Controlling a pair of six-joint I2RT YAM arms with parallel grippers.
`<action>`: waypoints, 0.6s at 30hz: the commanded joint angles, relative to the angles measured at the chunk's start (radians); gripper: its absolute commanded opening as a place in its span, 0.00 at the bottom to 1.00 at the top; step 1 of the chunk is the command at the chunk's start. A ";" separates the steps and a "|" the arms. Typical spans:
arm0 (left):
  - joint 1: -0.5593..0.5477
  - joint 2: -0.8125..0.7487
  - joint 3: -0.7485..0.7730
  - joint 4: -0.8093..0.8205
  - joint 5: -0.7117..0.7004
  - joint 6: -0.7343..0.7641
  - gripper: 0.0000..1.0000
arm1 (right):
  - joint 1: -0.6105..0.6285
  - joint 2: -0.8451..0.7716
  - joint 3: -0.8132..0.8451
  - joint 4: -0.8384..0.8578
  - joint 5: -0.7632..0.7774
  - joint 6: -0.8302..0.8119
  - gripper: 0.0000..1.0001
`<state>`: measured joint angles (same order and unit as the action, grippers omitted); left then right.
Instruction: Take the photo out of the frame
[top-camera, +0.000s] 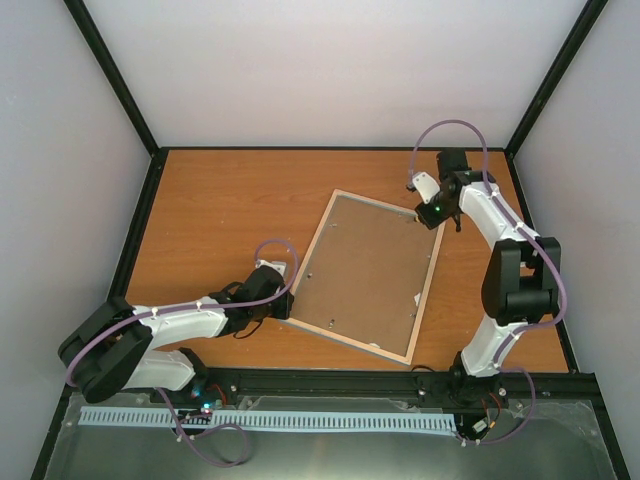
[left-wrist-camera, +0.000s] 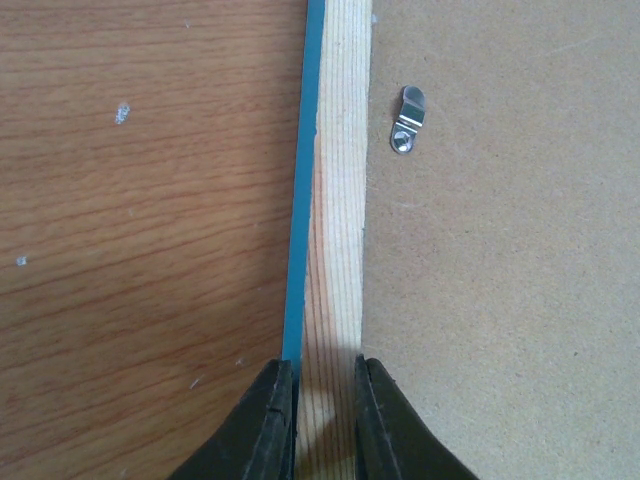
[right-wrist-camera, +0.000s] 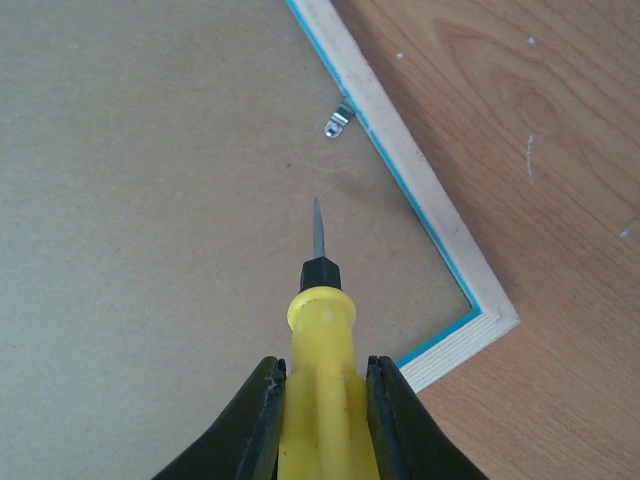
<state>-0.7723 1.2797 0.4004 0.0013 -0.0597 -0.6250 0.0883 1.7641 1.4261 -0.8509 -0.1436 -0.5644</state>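
Frame (left-wrist-camera: 338, 200): face down on counter (top-camera: 220, 200), backing (right-wrist-camera: 150, 200) up.
Left jaws: clamped on frame's wood edge.
Right jaws: holding screwdriver (right-wrist-camera: 320, 340), tip above backing near clip (right-wrist-camera: 340, 122).

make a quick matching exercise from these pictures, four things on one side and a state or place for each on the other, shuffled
Things
1. frame
2. screwdriver
3. backing board
4. metal clip

States or places
a. small and silvery, sitting on the board beside the wood rail
b. yellow-handled, held in the right tool, tip over the board
c. its pale wood rail is gripped by the left tool
d. brown and flat, filling the back of the frame

Pairs: 1-c, 2-b, 3-d, 4-a
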 joint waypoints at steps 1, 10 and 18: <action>0.010 -0.006 0.018 0.057 0.004 -0.014 0.01 | -0.009 0.014 0.013 0.070 0.038 0.021 0.03; 0.010 -0.010 0.015 0.058 0.002 -0.015 0.01 | -0.010 0.088 0.059 0.088 0.056 0.013 0.03; 0.011 -0.008 0.016 0.057 0.003 -0.013 0.01 | -0.009 0.130 0.093 0.091 0.020 0.021 0.03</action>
<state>-0.7719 1.2797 0.4004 0.0013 -0.0593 -0.6250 0.0845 1.8732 1.4872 -0.7712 -0.1055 -0.5552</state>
